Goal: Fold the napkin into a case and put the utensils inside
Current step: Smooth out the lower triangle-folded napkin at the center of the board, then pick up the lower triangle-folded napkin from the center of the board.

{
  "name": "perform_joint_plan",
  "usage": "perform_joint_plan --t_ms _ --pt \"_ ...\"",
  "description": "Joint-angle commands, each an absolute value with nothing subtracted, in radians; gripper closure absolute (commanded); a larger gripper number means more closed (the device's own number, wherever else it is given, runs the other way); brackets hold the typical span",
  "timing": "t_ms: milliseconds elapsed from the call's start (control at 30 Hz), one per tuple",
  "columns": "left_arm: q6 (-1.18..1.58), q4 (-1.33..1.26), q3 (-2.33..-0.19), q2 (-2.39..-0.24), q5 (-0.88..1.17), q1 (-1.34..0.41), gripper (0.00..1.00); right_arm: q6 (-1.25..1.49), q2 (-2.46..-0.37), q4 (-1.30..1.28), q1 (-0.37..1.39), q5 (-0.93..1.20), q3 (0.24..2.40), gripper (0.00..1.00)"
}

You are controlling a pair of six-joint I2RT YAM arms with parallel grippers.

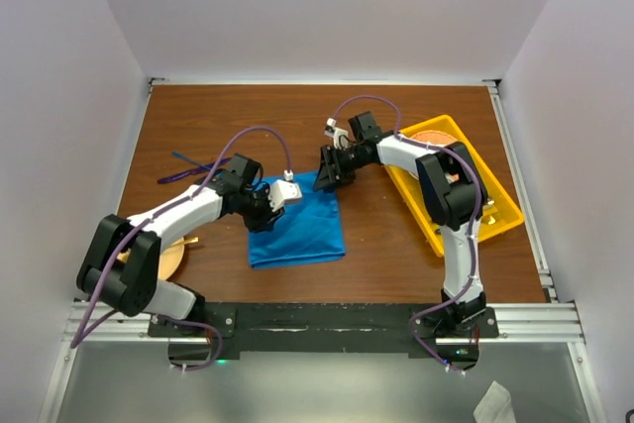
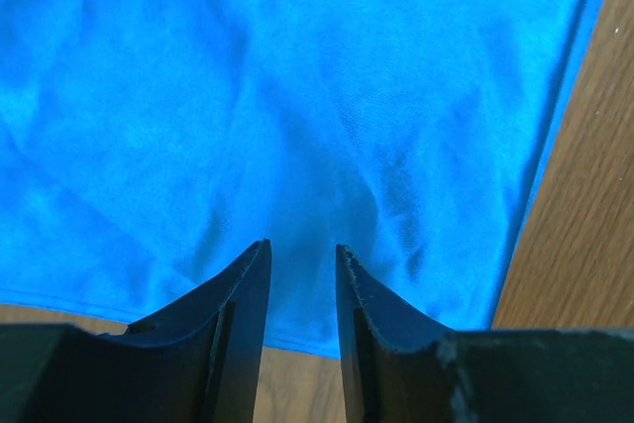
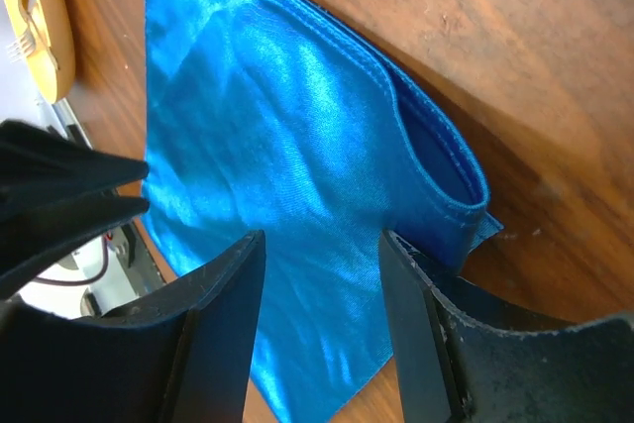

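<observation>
Folding is under way: the napkin (image 1: pixel 297 230) lies doubled, roughly square, on the middle of the desk (image 1: pixel 381 245). I read the left claw (image 2: pixel 302 248) and the right claw (image 3: pixel 322 237) as released, with the jaws apart over its left side and its far right corner. Next I need a clean edge pinch for a narrower fold.

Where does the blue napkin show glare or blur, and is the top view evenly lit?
Right wrist view: bright sheen streaks on the napkin. Left wrist view: no glare, cloth slightly soft, darker patch near the left hand. Top view: even light, sharp.
</observation>
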State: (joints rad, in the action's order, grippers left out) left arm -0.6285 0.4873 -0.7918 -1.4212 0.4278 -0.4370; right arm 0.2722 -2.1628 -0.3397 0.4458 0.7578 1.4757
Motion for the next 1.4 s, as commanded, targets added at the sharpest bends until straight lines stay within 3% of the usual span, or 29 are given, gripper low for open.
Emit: perform_joint_plan --t_ms 0,167,367,633,1033,1133,1300,1367 --pt "-0.667 0.514 -0.793 -1.457 0.505 -0.422 0.64 0.241 -2.060 -0.348 0.442 0.758 1.356 0.46" --pt "-0.660 0.567 -0.836 -1.454 0.598 -0.410 0.64 0.186 -1.974 -0.396 0.439 0.808 1.272 0.45" --pt "-0.422 0.459 -0.986 -1.471 0.693 -0.227 0.55 0.153 -1.921 -0.492 0.371 0.822 1.455 0.38" --pt "-0.279 0.451 -1.199 -1.738 0.684 -0.098 0.49 0.051 -1.997 -0.663 0.318 0.683 1.542 0.30" --pt "-0.207 0.443 -1.278 -1.917 0.696 -0.097 0.49 0.103 -2.155 -0.623 0.307 0.793 1.574 0.31" --pt "-0.196 0.442 -1.279 -1.939 0.692 -0.098 0.50 0.101 -2.184 -0.623 0.305 0.798 1.585 0.35" --pt "-0.189 0.462 -1.313 -2.005 0.732 -0.098 0.55 0.089 -2.235 -0.617 0.304 0.814 1.636 0.69" --pt "-0.184 0.465 -1.327 -2.016 0.745 -0.098 0.58 0.072 -2.267 -0.646 0.301 0.822 1.673 0.75"
